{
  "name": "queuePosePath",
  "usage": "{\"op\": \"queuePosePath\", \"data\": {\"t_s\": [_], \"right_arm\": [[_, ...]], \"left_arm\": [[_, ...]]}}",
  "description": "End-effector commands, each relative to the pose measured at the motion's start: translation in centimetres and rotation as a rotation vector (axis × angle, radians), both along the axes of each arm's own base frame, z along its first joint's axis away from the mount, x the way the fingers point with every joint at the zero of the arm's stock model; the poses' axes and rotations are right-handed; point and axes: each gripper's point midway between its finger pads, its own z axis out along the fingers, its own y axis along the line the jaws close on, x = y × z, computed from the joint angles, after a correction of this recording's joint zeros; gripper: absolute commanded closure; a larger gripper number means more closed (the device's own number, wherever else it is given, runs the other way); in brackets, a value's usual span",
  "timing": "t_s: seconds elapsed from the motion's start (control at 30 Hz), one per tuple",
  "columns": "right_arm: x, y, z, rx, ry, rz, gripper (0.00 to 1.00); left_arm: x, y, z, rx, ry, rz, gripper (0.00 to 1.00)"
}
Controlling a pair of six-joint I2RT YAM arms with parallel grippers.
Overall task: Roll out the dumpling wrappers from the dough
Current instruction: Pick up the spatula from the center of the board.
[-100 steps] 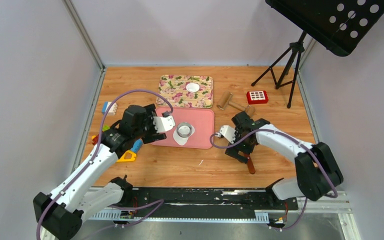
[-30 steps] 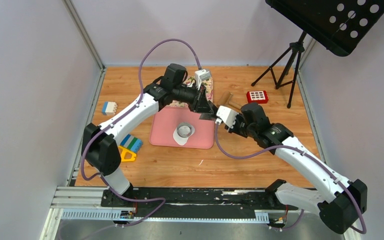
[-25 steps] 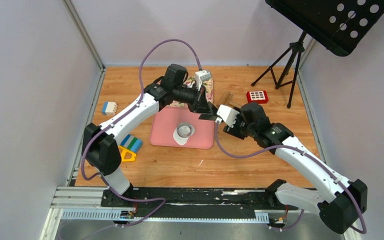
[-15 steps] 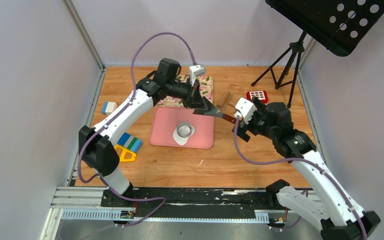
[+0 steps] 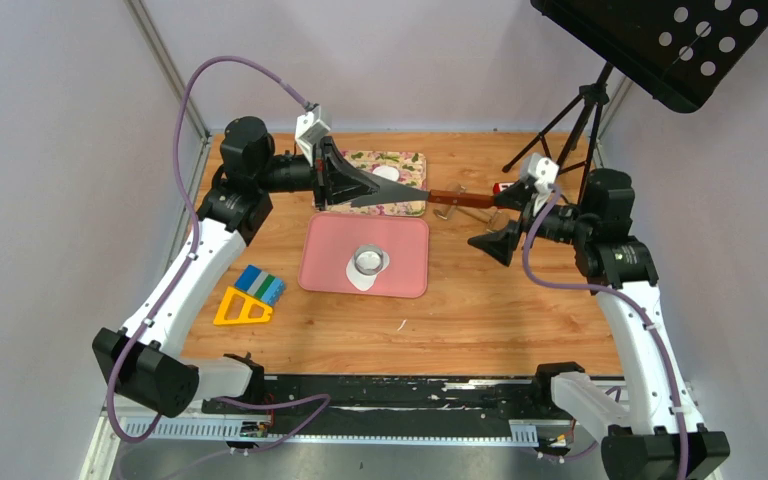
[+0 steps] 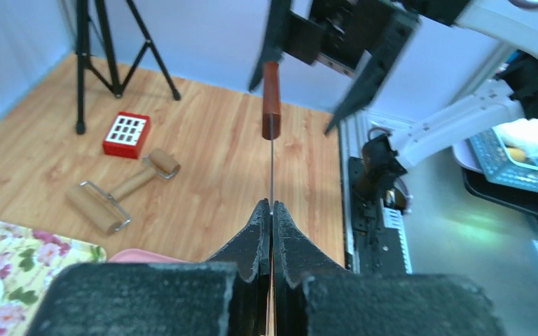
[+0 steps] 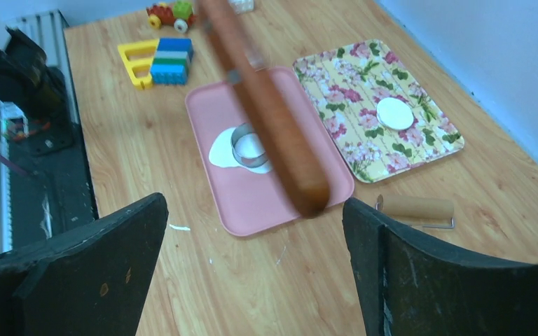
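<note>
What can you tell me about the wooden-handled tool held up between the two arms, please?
The tool is knife- or scraper-like: a thin grey metal blade on a reddish-brown, wood-looking handle. It is held roughly level above the table. The left gripper is shut on the blade, seen edge-on from that wrist. The handle points into the right gripper, whose fingers stand wide open, apparently not touching it.

One dumpling wrapper (image 5: 387, 173), a thin, neatly round white disc, lies flat near the middle of the floral tray (image 5: 410, 165) on the far side. The dough (image 5: 362, 280), a flattened, irregular white sheet, lies on the pink tray (image 5: 410, 255) just nearer. The metal ring cutter (image 5: 367, 261) stands on the dough's far part.
</note>
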Motion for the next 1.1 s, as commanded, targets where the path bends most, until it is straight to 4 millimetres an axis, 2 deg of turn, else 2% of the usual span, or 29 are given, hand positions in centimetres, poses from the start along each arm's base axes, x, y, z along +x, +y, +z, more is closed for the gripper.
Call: {"op": "queuePosePath", "data": {"t_s": [0.0, 0.07, 0.2, 0.27, 0.33, 0.4, 0.53, 0.67, 0.77, 0.9, 1.0, 1.07], "right_arm": [[-1.0, 0.2, 6.4, 0.176, -0.03, 0.173, 0.04], [-0.5, -0.5, 7.3, 0.21, 0.005, 0.184, 0.05], [0.0, -0.1, 7.5, 0.269, 0.112, 0.247, 0.05], [0.6, 0.1, 7.5, 0.287, 0.146, 0.266, 0.05], [0.9, 0.3, 7.3, 0.289, 0.164, 0.288, 0.05], [1.0, 0.7, 6.9, 0.288, 0.182, 0.311, 0.05], [0.8, 2.3, 7.0, 0.305, 0.177, 0.334, 0.06], [1.0, 2.9, 8.6, 0.374, 0.098, 0.294, 0.05], [1.3, 3.2, 9.9, 0.446, 0.034, 0.271, 0.05], [1.5, 3.9, 10.5, 0.581, 0.015, 0.291, 0.06], [2.3, 3.8, 10.5, 0.72, 0.024, 0.29, 0.09], [3.5, 4.4, 10.0, 0.729, 0.081, 0.303, 0.13]], "left_arm": [[-2.5, 1.2, 1.3, -0.049, -0.057, -0.102, 1.0], [-2.1, 2.2, 1.2, -0.053, -0.069, -0.072, 1.0], [-2.0, 2.8, 1.9, -0.1, -0.081, -0.051, 1.0], [-2.1, 2.7, 2.7, -0.151, -0.086, -0.051, 1.0], [-2.5, 2.9, 4.4, -0.232, -0.139, -0.05, 1.0], [-2.5, 3.1, 5.0, -0.286, -0.101, -0.046, 1.0], [-1.1, 3.3, 4.5, -0.39, -0.028, 0.04, 1.0], [-0.6, 4.3, 4.4, -0.55, 0.019, 0.114, 1.0], [0.1, 5.3, 3.6, -0.666, 0.067, 0.178, 1.0], [1.4, 5.5, 2.0, -0.681, 0.129, 0.23, 1.0], [1.4, 5.3, 1.7, -0.687, 0.147, 0.228, 1.0], [1.2, 5.0, 1.5, -0.686, 0.157, 0.217, 1.0]]}}
